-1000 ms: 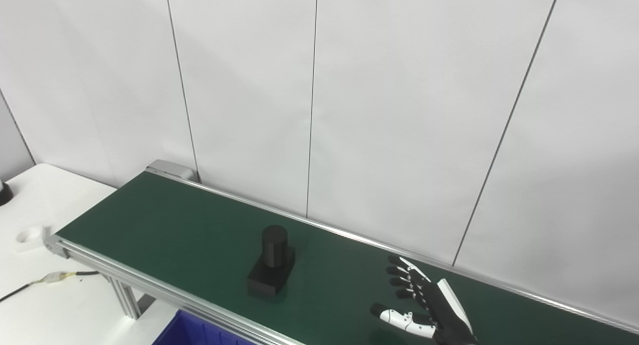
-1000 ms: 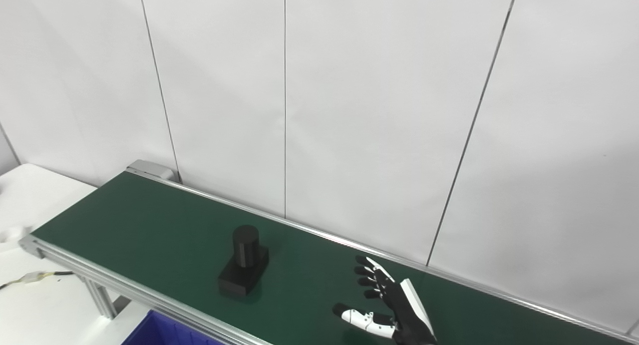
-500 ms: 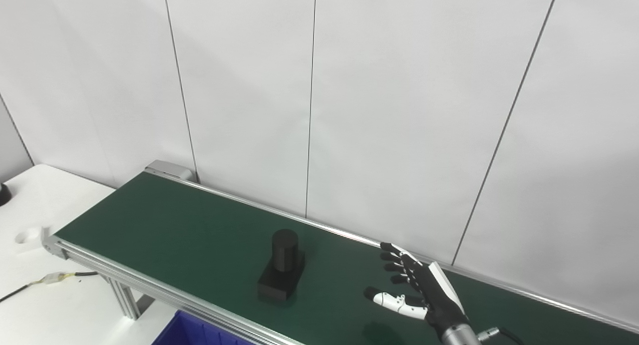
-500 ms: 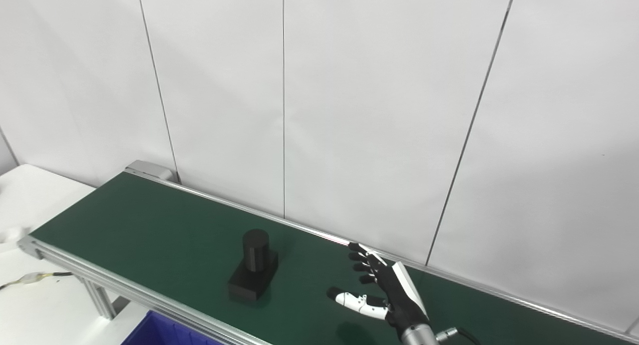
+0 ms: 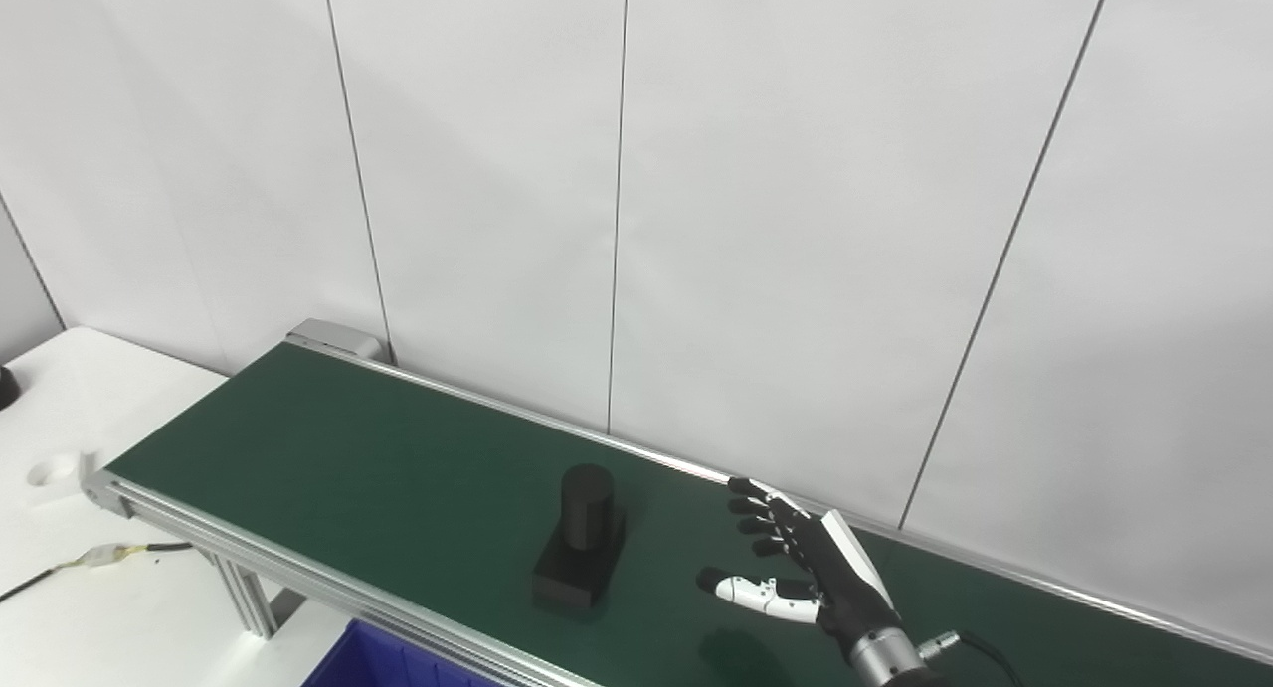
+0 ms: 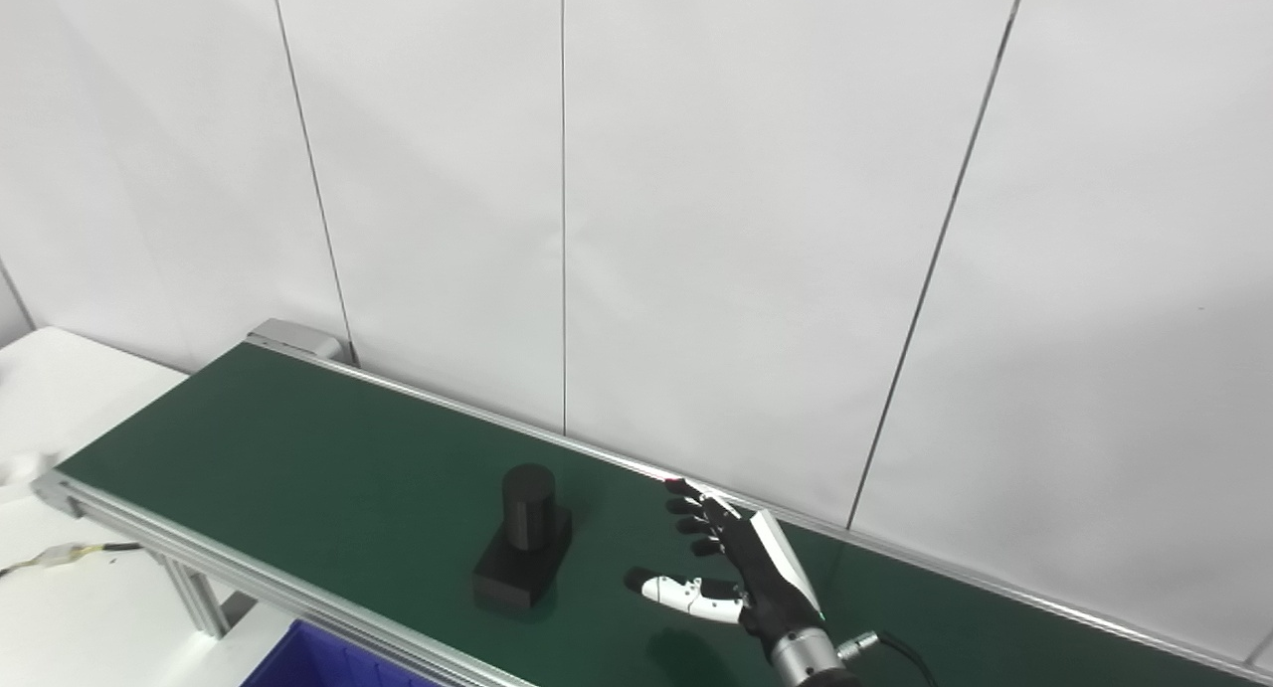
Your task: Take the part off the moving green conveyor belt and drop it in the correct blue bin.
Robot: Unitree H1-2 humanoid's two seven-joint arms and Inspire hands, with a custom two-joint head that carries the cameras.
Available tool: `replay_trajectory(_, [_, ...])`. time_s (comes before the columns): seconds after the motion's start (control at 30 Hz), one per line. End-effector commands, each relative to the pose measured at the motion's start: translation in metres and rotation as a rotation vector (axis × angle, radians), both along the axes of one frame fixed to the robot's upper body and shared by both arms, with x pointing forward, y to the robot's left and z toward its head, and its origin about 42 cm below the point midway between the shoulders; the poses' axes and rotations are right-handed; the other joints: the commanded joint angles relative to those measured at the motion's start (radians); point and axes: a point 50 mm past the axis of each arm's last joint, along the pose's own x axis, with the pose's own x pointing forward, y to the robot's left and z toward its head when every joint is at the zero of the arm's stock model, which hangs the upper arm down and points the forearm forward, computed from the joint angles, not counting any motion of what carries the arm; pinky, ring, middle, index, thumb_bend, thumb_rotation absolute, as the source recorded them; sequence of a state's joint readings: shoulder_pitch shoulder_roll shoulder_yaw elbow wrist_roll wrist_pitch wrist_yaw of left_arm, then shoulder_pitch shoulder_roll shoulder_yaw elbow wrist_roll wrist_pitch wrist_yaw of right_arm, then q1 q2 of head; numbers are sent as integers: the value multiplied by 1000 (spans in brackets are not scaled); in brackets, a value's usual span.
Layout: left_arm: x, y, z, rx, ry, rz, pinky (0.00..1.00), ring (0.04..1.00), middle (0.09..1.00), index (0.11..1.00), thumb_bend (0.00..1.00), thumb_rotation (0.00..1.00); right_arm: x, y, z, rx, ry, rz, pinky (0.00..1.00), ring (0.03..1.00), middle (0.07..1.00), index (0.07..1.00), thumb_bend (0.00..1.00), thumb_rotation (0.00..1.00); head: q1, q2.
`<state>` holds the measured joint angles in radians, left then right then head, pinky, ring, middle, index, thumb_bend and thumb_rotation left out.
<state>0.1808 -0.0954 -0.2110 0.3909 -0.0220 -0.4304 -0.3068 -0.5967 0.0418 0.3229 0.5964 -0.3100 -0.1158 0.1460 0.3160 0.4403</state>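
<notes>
Hovering spread and empty over the green conveyor belt, the right hand should time its closure around the black cylinder-on-block part's upright post.

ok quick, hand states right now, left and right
Left hand: not in view.
Right hand: open, fingers spread, holding nothing, apart from the black part.

White wall panels split by thin dark vertical seams fill the back, evenly lit, and a white table sits at lower left with a cable lying across it.
</notes>
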Motion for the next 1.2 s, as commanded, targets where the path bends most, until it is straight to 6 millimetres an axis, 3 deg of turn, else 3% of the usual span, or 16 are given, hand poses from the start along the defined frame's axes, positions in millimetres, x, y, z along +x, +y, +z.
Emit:
replay_trajectory(0.0, [3, -11, 13, -26, -74, -3, 692, 740, 778, 844, 954, 464, 8, 18, 29, 48, -110, 38, 762, 820, 843, 887, 616, 314, 0, 3])
replay_trajectory(1.17, [-20, -30, 22, -55, -75, -14, 701, 745, 789, 802, 933, 447, 15, 42, 13, 12, -74, 37, 753, 822, 846, 882, 630, 217, -18, 32])
